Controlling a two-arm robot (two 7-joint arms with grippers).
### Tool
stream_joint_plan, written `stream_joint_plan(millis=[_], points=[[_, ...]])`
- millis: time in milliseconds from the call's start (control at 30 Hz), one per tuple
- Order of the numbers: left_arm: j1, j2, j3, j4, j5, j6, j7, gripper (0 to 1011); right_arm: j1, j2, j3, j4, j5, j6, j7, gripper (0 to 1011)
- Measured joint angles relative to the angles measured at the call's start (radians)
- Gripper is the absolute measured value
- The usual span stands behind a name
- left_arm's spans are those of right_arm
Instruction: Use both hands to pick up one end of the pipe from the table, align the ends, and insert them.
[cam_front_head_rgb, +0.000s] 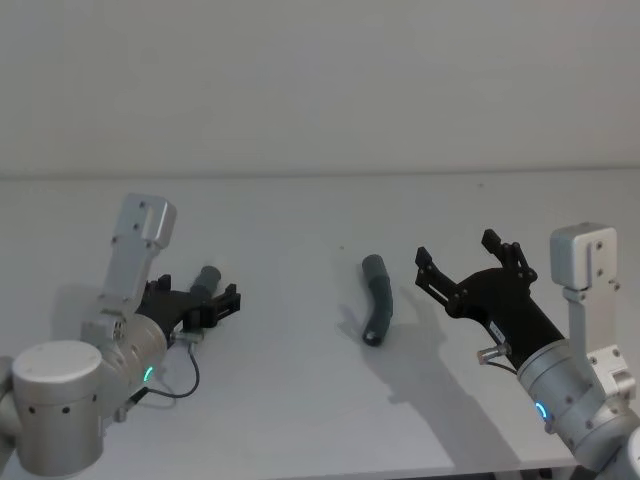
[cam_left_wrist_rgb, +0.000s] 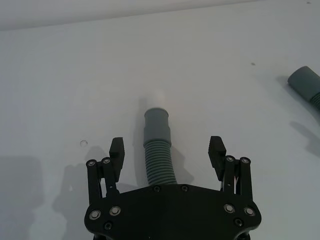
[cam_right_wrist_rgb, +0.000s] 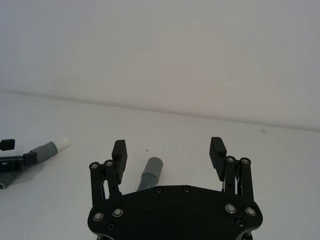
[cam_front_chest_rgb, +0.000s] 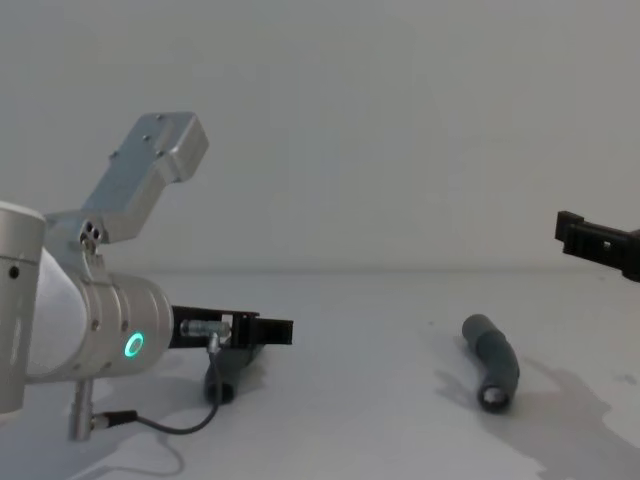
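Left end effector (cam_left_wrist_rgb: 166, 145): wide open, straddling the white-tipped hose (cam_left_wrist_rgb: 159, 131) on the table (cam_front_head_rgb: 300, 400), lower left in the head view.
Right end effector (cam_front_head_rgb: 456, 250): wide open, hovering right of the second hose (cam_front_head_rgb: 378, 300), mid-frame.
Progress: nothing gripped yet. Grasping, aligning and inserting all remain!

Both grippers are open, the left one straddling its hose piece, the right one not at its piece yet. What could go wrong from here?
1. The left gripper straddles the ribbed part of the left hose piece, behind its cuff. Gripped there, the cuff and white tip may sag and misalign.
2. The right gripper hangs above the table, with the right hose piece off to the left of its fingers. Descending straight could nudge it away.
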Motion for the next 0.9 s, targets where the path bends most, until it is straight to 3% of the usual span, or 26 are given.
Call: stream_joint_plan(millis=[900], points=[[-0.06, -0.056, -0.017, 0.102, 0.011, 0.005, -0.001, 1003, 0.0, 0.0, 0.0, 0.0, 0.0, 0.0, 0.0, 1006]])
